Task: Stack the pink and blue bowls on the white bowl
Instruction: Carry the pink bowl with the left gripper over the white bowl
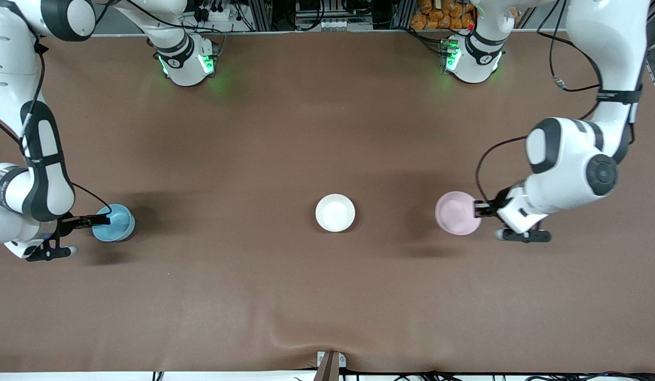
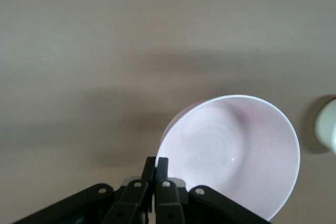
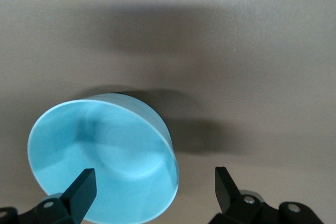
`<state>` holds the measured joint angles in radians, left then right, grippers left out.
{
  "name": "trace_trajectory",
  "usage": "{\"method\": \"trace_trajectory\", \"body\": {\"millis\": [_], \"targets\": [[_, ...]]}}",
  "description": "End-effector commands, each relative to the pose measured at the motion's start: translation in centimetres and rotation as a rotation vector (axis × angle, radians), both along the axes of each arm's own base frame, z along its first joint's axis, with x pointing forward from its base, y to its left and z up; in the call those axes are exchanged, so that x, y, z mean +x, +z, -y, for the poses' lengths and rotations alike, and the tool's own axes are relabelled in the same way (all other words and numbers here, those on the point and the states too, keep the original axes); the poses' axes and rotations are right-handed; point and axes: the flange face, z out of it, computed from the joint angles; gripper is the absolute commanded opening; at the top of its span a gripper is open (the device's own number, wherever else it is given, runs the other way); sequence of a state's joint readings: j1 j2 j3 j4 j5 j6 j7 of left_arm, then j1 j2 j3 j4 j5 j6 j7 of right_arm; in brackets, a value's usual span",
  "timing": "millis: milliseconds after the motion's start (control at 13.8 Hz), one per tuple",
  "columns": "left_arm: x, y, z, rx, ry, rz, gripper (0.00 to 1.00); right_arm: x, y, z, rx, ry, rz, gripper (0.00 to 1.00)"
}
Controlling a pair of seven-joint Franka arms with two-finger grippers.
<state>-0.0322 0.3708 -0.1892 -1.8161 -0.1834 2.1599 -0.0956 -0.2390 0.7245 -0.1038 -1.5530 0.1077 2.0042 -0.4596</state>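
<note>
While the white bowl [image 1: 335, 212] is sitting untouched at the middle of the bench [image 1: 327, 132], both coloured bowls are being addressed at once. The pink bowl [image 1: 456, 212] is being gripped at its 3 o'clock rim by the left gripper [image 1: 480, 209], whose fingers [image 2: 155, 167] are clenched on the rim in the left wrist view. The blue bowl [image 1: 115, 223], lying toward the right arm's end of the bench, is being straddled at its 9 o'clock side by the right gripper [image 1: 94, 219]; its fingers [image 3: 81, 190] are spread apart, one inside the bowl, so nothing is being held yet.

The pickup step is judged to be in hand. A carry toward 9 o'clock, over the white bowl, is being called for next from the left arm, while a closing of the right fingers is wanted first. Open bench is being left all around the white bowl, and every bowl is lying well away from the bench edges.
</note>
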Motion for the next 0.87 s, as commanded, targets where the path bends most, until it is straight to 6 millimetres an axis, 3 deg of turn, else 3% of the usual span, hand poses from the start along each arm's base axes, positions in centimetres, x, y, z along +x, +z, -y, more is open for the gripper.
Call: {"method": "trace_trajectory", "body": {"millis": [0,145,218,291,363,508,799], "targets": [[0.1,0.9,6.2,-0.008,0.037,-0.012,0.00,-0.2,-1.2,1.3,0.046,-0.014,0.003,1.00],[-0.4,1.4,11.2,-0.014,0.067,-0.015,0.00,-0.5,-1.5,1.6,0.050,-0.019,-0.006,1.00],[-0.9,1.1,14.7,-0.015,0.082,-0.025,0.00,-0.7,-1.6,1.8,0.051,-0.021,-0.008,0.73],[-0.7,0.3,17.2,-0.017,0.098,-0.030,0.00,-0.8,-1.8,1.8,0.057,-0.003,-0.008,0.27],[-0.4,-0.3,19.5,-0.020,0.103,-0.027,0.00,-0.8,-1.8,1.8,0.061,0.006,-0.006,0.00],[-0.1,-1.2,22.6,-0.011,0.121,-0.020,0.00,-0.8,-1.7,1.8,0.060,0.008,-0.005,0.00],[-1.9,-4.0,27.1,-0.010,0.126,-0.002,0.00,-0.5,-0.6,1.4,0.073,0.018,-0.014,0.00]]}}
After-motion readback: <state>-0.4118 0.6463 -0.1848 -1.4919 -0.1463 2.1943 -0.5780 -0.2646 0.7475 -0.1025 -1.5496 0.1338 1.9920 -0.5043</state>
